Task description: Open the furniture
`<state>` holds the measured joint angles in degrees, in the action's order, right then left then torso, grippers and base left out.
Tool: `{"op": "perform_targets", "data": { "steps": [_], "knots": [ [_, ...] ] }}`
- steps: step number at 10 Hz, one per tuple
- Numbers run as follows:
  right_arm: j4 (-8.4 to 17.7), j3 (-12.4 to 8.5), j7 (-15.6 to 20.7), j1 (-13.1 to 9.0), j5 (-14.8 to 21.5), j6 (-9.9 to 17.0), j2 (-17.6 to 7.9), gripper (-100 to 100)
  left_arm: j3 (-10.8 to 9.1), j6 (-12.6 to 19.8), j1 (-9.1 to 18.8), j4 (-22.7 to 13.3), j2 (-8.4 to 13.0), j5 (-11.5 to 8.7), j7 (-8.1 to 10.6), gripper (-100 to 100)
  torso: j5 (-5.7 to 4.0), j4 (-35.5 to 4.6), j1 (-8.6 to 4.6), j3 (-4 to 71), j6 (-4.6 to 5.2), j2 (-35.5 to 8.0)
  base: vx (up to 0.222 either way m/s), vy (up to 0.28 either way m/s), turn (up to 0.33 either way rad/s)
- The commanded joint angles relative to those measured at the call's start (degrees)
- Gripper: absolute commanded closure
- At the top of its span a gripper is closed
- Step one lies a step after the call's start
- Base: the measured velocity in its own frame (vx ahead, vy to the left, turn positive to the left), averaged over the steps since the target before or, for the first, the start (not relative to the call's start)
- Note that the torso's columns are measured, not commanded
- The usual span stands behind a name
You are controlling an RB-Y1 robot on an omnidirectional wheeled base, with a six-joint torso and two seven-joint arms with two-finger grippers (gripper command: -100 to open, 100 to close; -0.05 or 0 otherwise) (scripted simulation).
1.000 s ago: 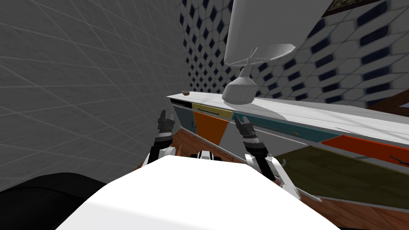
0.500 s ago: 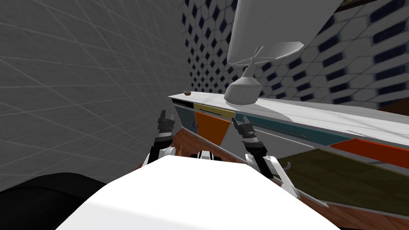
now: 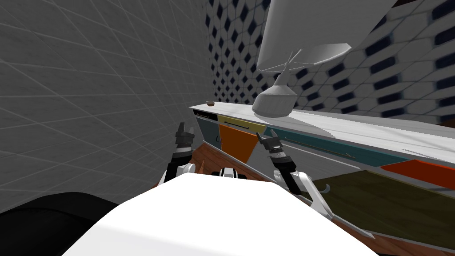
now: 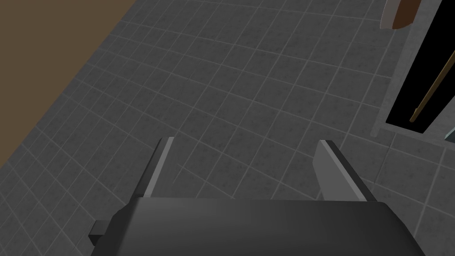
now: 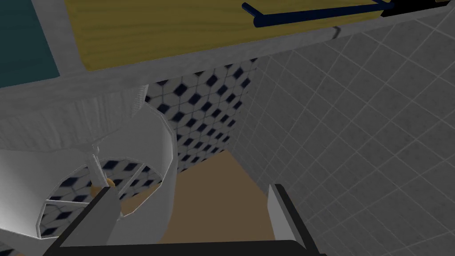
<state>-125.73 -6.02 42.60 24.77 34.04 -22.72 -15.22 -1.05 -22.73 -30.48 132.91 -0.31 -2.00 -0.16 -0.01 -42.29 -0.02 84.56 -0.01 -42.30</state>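
A long cabinet [image 3: 337,126] with a white top and coloured fronts stands along the patterned wall, to my right. Its fronts include a black one [image 3: 205,116], a yellow drawer [image 3: 242,125], an orange panel [image 3: 237,142] and a teal drawer [image 3: 320,144]. My right gripper [image 3: 266,139] is open, just in front of the seam between the orange and teal fronts. The right wrist view has that gripper [image 5: 190,189] looking past the yellow drawer [image 5: 177,26] and its dark blue bar handle [image 5: 311,11]. My left gripper [image 3: 184,130] [image 4: 245,142] is open, facing the grey tiled wall.
A white lamp [image 3: 275,100] with a big shade [image 5: 89,178] stands on the cabinet top, right above my right hand. A small brown bowl [image 3: 210,104] sits at the top's far end. The grey tiled wall [image 3: 89,89] closes the left side. Olive and red fronts run off to the right.
The whole head view has slid a little, so I have moved relative to the cabinet. My right gripper has edged left and down towards the orange panel's edge. The left arm has stayed put.
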Motion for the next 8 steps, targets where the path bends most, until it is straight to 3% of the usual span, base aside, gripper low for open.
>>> {"op": "perform_targets", "data": {
  "steps": [1,4,8],
  "knots": [
    [1.06,-0.54,4.07,-0.49,3.09,0.28,-0.96,-100,0.0,0.0,0.0,0.0,0.0,0.0,0.0,0,0.01,0.0,0.0,0.0,0.02,0.0,0.011,0.03,0.037],
    [1.93,-0.88,6.97,-0.92,5.16,0.44,-1.73,-100,0.0,0.0,0.0,0.0,0.0,0.0,0.0,0,0.01,0.01,0.05,0.03,0.0,0.04,0.013,0.03,0.028],
    [4.67,-1.9,14.02,-2.24,11.29,0.95,-4.48,-100,0.0,0.0,0.0,0.0,0.0,0.0,0.0,0,0.02,0.01,0.03,0.02,0.01,0.03,0.018,0.039,0.038]
  ]
}}
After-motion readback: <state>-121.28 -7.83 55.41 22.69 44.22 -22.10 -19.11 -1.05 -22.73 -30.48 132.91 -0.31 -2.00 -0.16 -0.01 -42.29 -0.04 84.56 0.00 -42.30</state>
